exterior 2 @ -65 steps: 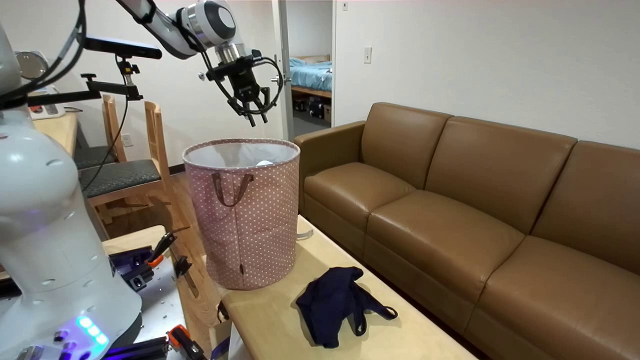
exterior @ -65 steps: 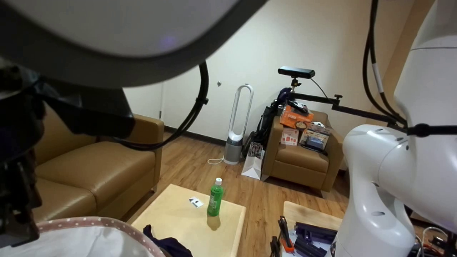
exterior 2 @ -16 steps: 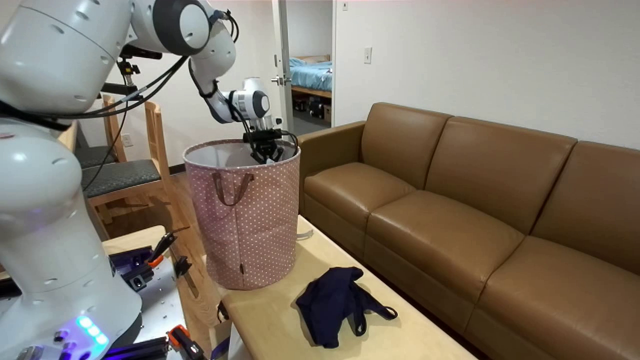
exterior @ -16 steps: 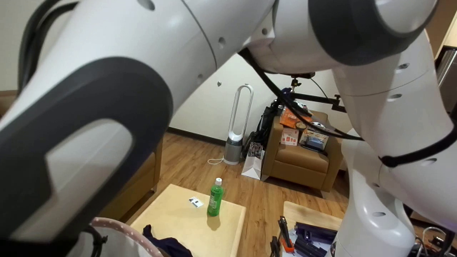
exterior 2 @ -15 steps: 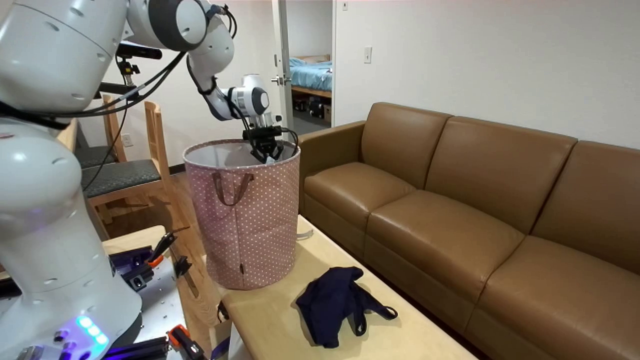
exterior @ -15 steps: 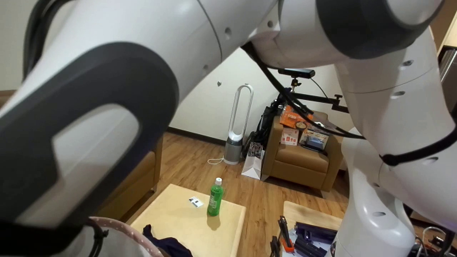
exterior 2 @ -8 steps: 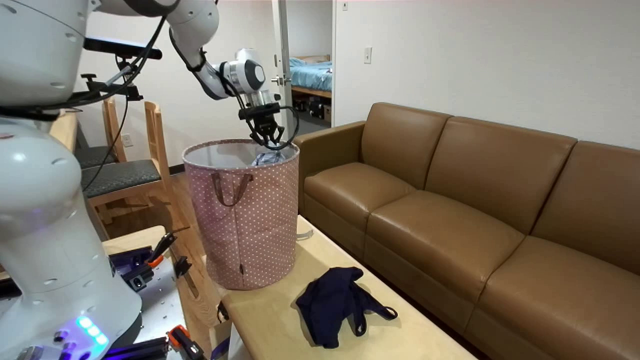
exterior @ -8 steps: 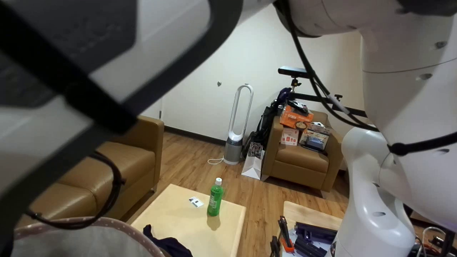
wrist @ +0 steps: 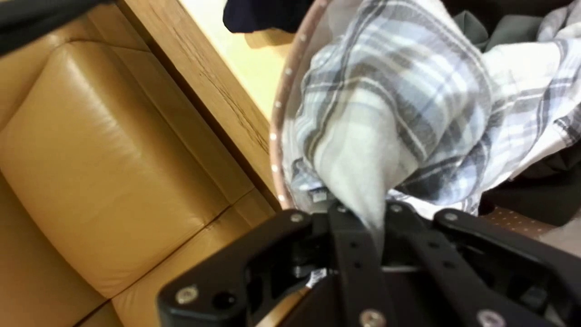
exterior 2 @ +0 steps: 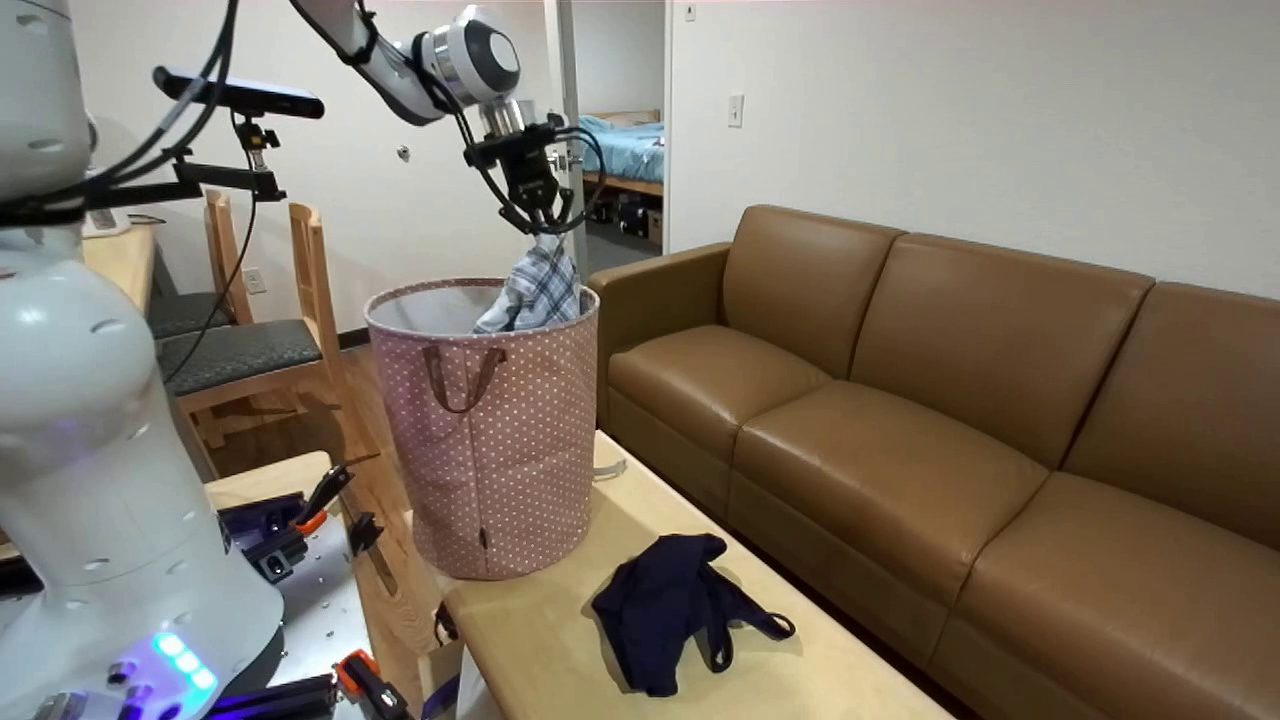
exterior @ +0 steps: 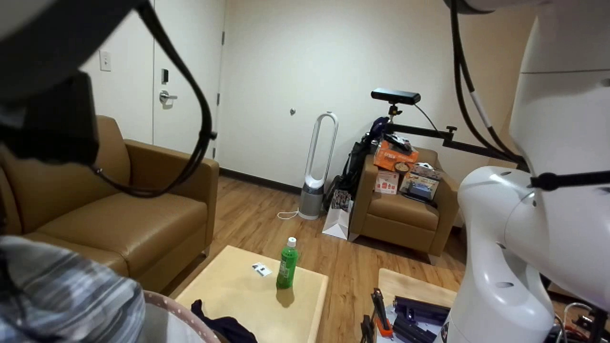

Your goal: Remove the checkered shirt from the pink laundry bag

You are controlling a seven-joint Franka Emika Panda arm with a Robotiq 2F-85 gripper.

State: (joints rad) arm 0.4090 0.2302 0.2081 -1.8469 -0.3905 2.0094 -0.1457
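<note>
The checkered shirt [exterior 2: 540, 288], in white, grey and blue plaid, hangs from my gripper [exterior 2: 545, 226]. Its upper part is above the rim of the pink polka-dot laundry bag [exterior 2: 490, 450]; its lower part is hidden inside. In the wrist view, the gripper [wrist: 370, 218] is shut on a pinched fold of the shirt [wrist: 404, 86], and cloth spreads down into the bag [wrist: 276, 136]. In an exterior view, the shirt [exterior: 71, 290] shows large at lower left over the bag's rim [exterior: 178, 314]; the fingers are not clear there.
The bag stands on a light wooden table [exterior 2: 540, 640] beside a navy garment [exterior 2: 660, 610]. A brown sofa [exterior 2: 900, 380] runs alongside. A green bottle [exterior: 286, 267] and a small card [exterior: 261, 269] are on the table. Dark cloth [wrist: 513, 32] lies in the bag.
The gripper was above the bag, went down into it, and has since risen with the shirt in it. The shirt has come up from inside to above the rim. The bag has not moved.
</note>
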